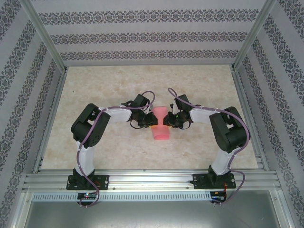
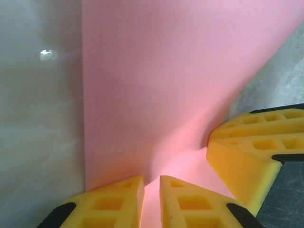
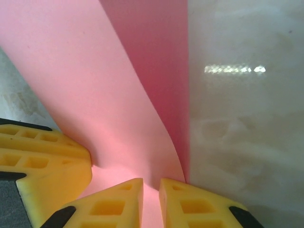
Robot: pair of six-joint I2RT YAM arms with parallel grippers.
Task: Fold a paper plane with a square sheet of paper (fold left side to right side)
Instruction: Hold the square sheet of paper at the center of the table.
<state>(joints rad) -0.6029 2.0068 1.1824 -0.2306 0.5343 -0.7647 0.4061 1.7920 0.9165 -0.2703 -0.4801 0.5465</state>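
The square sheet of paper (image 1: 160, 125), salmon pink, lies mid-table between both grippers, its far part curling up off the surface. My left gripper (image 1: 151, 120) reaches in from the left. Its yellow fingertips (image 2: 114, 199) stand nearly together with the sheet (image 2: 166, 85) in the narrow gap. My right gripper (image 1: 167, 120) comes from the right. Its fingertips (image 3: 194, 204) pinch the same sheet (image 3: 90, 80), which bends upward over its darker lower layer (image 3: 161, 57). Each wrist view catches the other gripper's yellow finger (image 2: 251, 156) (image 3: 42, 159) close by. The paper plane is out of view.
The marbled tabletop (image 1: 104, 90) is bounded by aluminium rails (image 1: 147, 179) at the near edge and by patterned walls (image 1: 142, 33) at the back and sides. Both arm bases (image 1: 88, 180) (image 1: 213, 179) are bolted to the near rail.
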